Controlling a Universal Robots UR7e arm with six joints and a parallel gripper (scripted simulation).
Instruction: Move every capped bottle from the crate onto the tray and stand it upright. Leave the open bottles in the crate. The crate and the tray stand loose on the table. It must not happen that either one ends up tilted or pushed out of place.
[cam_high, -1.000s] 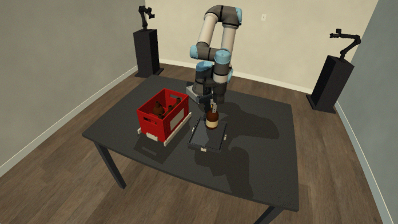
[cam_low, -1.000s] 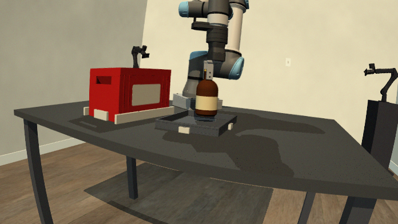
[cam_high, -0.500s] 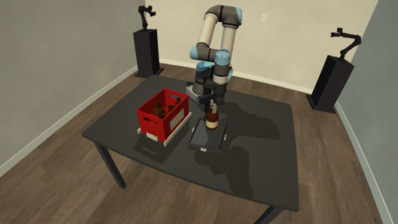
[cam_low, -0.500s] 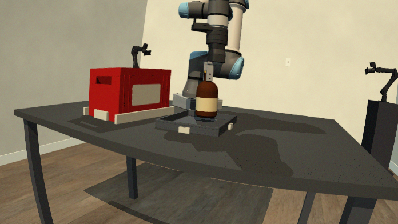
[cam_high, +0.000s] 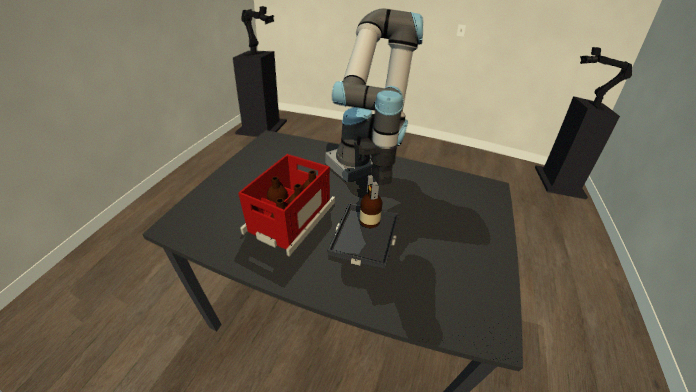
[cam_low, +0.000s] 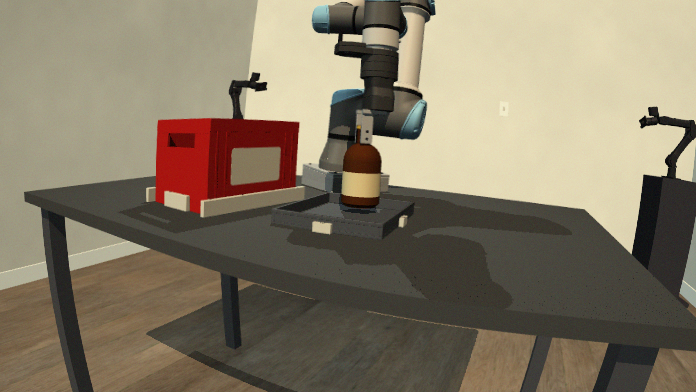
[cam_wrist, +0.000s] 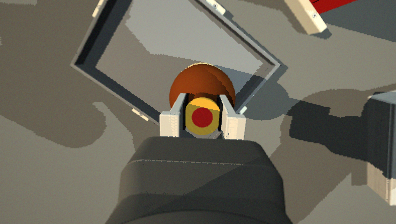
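Observation:
My gripper (cam_wrist: 202, 105) is shut on the neck of a brown capped bottle (cam_high: 370, 210) with a cream label and a yellow-and-red cap (cam_wrist: 202, 116). The bottle stands upright toward the far side of the dark grey tray (cam_high: 363, 236), its base at or just above the tray floor (cam_low: 360, 175). The gripper also shows in the top and exterior views (cam_high: 372, 189) (cam_low: 364, 131). The red crate (cam_high: 286, 201) stands left of the tray and holds several brown bottles (cam_high: 276, 190); I cannot tell from here which of them have caps.
The crate rests in a cream-coloured locating frame (cam_high: 310, 226). The robot base (cam_high: 347, 167) is just behind the tray. Two black pedestals with camera arms (cam_high: 257, 90) (cam_high: 580, 145) stand near the back wall.

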